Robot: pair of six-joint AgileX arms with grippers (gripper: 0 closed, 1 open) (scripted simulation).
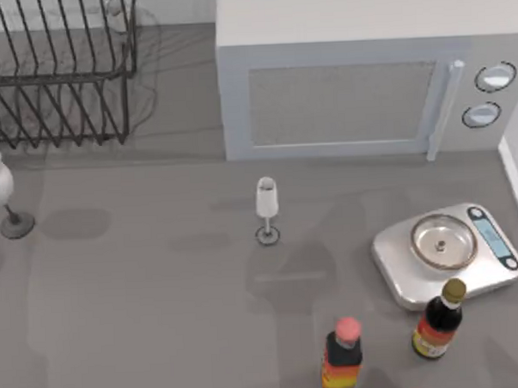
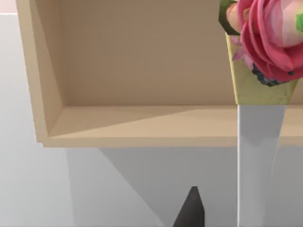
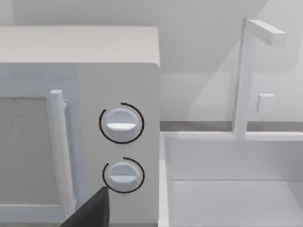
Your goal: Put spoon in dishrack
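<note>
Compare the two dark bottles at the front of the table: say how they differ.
The left bottle has a pink cap; the right bottle has an olive-gold cap. The left bottle's label is banded orange and yellow; the right bottle's is red and yellow. The right bottle stands by the kitchen scale, the left farther off. Both are dark and upright.

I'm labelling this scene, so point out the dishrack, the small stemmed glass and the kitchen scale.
dishrack (image 1: pixel 61 87): top view, front wire tines.
stemmed glass (image 1: pixel 266 197): top view, its bowl.
kitchen scale (image 1: pixel 495 274): top view, bare steel corner.
</note>
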